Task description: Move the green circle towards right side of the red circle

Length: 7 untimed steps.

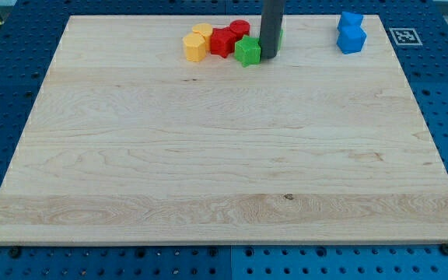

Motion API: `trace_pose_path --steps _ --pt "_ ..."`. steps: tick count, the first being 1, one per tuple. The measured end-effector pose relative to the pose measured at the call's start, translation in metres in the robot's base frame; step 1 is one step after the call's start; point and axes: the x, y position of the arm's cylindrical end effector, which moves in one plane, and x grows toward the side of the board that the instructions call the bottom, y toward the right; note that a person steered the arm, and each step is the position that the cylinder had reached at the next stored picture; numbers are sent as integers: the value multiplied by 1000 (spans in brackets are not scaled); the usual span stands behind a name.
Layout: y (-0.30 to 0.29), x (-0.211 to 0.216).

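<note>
Near the table's top edge, my tip (270,57), a plain dark rod end without jaws, holds nothing and stands just beside the green star block (248,50). A sliver of the green circle (280,35) shows behind the rod. Left lie the red circle (239,29), red block (222,41) and two yellow blocks (197,43). Two blue blocks (351,33) sit near the top right corner of the smooth wooden table (224,155).

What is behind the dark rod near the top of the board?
A sliver of green shows at the rod's right edge, likely the green circle. The rod covers the rest. My tip is beside the green star.
</note>
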Motion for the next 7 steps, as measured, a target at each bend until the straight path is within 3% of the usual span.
trace_pose_path --steps 4,7 --pt "21 44" --pt "52 -1"
